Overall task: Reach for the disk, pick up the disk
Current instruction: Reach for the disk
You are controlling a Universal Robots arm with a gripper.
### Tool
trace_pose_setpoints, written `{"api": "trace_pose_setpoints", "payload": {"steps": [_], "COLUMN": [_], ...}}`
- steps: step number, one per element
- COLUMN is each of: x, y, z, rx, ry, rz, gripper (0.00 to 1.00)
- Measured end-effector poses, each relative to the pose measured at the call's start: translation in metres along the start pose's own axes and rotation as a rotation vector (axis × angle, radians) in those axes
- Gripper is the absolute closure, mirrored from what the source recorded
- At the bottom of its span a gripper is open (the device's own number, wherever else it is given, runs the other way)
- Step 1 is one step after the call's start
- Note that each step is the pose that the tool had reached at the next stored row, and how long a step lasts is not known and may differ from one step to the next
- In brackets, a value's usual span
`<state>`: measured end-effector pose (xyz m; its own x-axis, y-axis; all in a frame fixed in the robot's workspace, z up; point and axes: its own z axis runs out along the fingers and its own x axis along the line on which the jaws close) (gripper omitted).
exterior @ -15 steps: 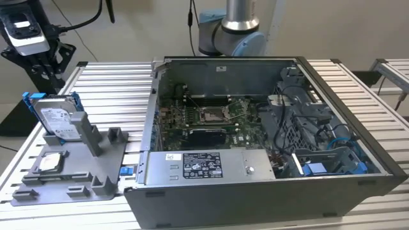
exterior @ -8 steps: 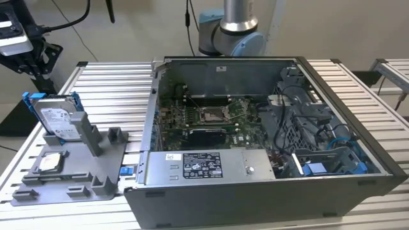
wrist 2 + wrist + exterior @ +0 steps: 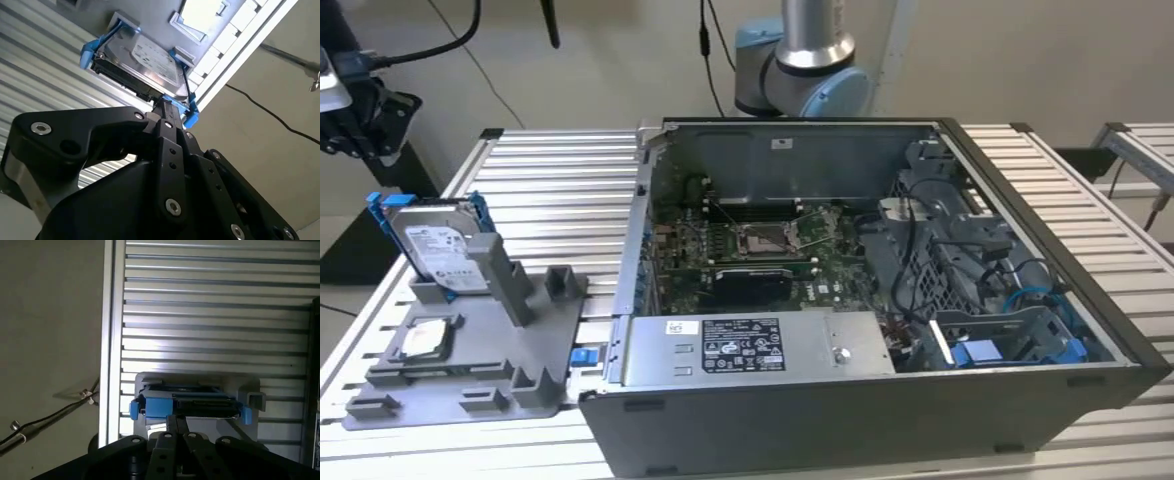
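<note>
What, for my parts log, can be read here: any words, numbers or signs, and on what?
White label on the disk: print too small to read.
Sticker on the power supply: too small to read.
Label on the flat drive: blurred, unreadable.
Small sticker on the back wall of the case: unreadable.
Nothing can be quoted.

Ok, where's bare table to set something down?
Bare table slats run beyond the grey holder and the disk, up to the computer case. More lie bare past the case on the exterior view's right. Holder and case interior are crowded.
</note>
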<state>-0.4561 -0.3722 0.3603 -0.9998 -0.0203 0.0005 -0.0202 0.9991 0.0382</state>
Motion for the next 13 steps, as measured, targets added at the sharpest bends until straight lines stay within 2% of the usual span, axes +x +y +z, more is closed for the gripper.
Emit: {"api": "trace_pose_setpoints", "payload": {"steps": [6, 13], "x": [0.0134, 0.0144], "y": [0.0005, 0.0005], "z": [0.0005, 0.0004], "rx": [0.0000, 0.0000], "ry": [-0.0002, 0.0000], "rz": [0.000, 0.000], "gripper": [1.00, 1.00]}}
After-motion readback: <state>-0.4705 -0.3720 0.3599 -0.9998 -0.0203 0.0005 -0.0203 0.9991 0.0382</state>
